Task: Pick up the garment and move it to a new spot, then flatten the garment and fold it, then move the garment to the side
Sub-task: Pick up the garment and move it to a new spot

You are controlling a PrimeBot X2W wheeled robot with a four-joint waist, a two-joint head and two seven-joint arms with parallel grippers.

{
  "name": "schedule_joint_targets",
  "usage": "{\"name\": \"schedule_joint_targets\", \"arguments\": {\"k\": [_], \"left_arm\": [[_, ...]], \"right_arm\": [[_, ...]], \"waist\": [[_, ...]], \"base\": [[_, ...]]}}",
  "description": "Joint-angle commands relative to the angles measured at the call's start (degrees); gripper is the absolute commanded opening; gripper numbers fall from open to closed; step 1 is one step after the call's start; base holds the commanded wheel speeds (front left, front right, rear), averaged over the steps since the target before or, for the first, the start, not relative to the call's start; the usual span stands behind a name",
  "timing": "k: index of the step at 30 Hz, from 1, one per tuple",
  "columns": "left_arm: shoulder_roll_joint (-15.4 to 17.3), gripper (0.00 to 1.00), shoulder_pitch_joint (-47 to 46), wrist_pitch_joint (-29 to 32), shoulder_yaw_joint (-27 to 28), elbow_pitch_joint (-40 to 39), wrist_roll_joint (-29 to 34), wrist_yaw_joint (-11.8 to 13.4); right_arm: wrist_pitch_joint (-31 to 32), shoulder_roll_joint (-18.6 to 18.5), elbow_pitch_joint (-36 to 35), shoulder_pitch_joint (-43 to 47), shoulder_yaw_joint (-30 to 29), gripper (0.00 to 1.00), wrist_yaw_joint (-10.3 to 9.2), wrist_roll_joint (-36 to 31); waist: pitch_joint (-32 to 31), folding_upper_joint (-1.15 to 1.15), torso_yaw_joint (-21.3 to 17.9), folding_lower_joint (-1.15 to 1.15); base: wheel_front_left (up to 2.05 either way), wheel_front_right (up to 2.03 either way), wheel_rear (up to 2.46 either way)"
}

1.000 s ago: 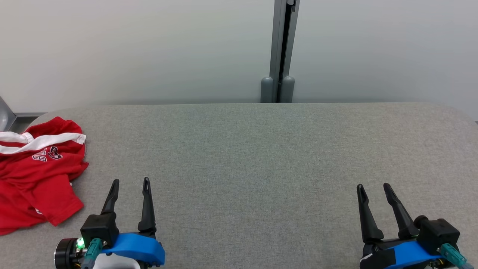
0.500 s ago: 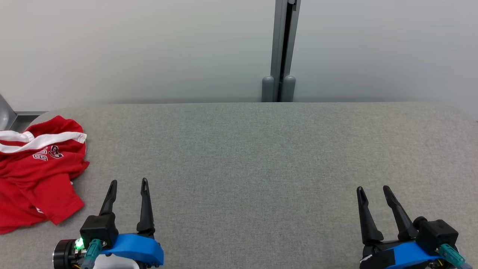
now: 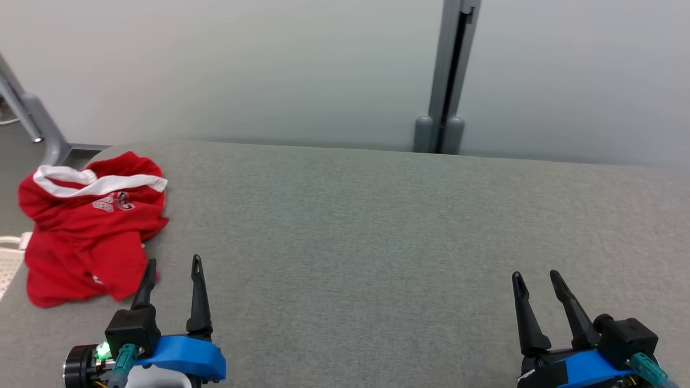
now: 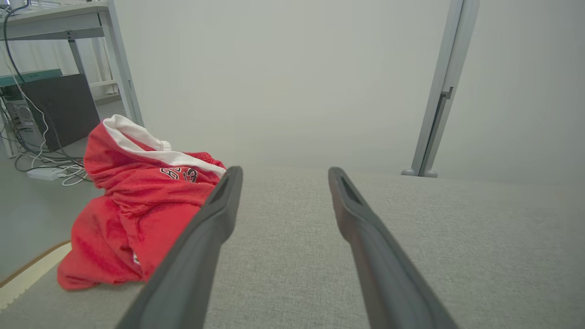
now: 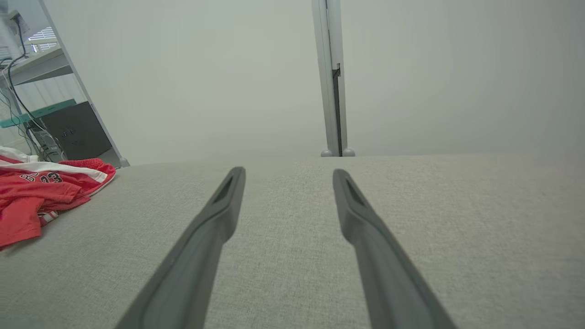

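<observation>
One crumpled red garment with white trim (image 3: 91, 231) lies unlifted at the left end of your grey fabric-covered table (image 3: 377, 242), just beside your left gripper (image 3: 174, 260), which, like your right gripper (image 3: 535, 274), stands wide and empty; every step is yet to do.

The grey fabric-covered table (image 3: 377, 226), rounded at its far corners, carries 1 item: a crumpled red garment (image 3: 91, 231) with white trim, lying at the far left corner and reaching the left edge.
</observation>
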Motion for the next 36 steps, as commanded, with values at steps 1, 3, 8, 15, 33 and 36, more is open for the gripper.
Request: {"name": "schedule_joint_targets", "arguments": {"k": [1,3,8,15,33,36], "left_arm": [[0.26,1.00,-0.57,-0.41,0.13,-0.14,0.18,0.35],[0.48,1.00,-0.47,-0.41,0.14,-0.21,0.20,0.47],[0.93,1.00,-0.21,-0.63,0.45,-0.56,-0.28,0.80],[1.35,1.00,-0.09,-1.12,1.04,-0.74,-1.12,1.11],[3.36,1.00,1.55,-0.71,2.31,-2.75,-2.10,2.47],[3.67,1.00,1.52,-0.48,2.45,-2.88,-2.50,2.43]], "right_arm": [[-0.04,-0.36,0.20,0.24,-0.08,1.00,0.03,-0.01],[-0.04,-0.36,0.35,0.40,0.01,1.00,0.03,-0.04],[-0.04,-0.36,0.46,0.24,0.00,1.00,0.03,-0.24],[-0.04,-0.37,0.74,0.30,0.02,1.00,0.03,-0.50],[-0.04,-0.36,1.49,0.41,1.26,1.00,0.03,1.21],[-0.04,-0.35,1.61,0.52,1.39,1.00,0.03,1.47]], "waist": [[0.32,0.00,1.25,0.00],[0.32,0.00,2.61,0.00],[0.62,0.00,5.95,0.00],[0.58,0.00,10.78,0.00],[0.30,0.00,19.88,0.00],[0.22,0.00,20.77,0.00]], "base": [[0.00,0.00,0.00],[0.00,0.00,0.00],[0.00,0.00,0.00],[0.00,0.00,0.00],[0.00,0.00,0.00],[0.00,0.00,0.00]]}}
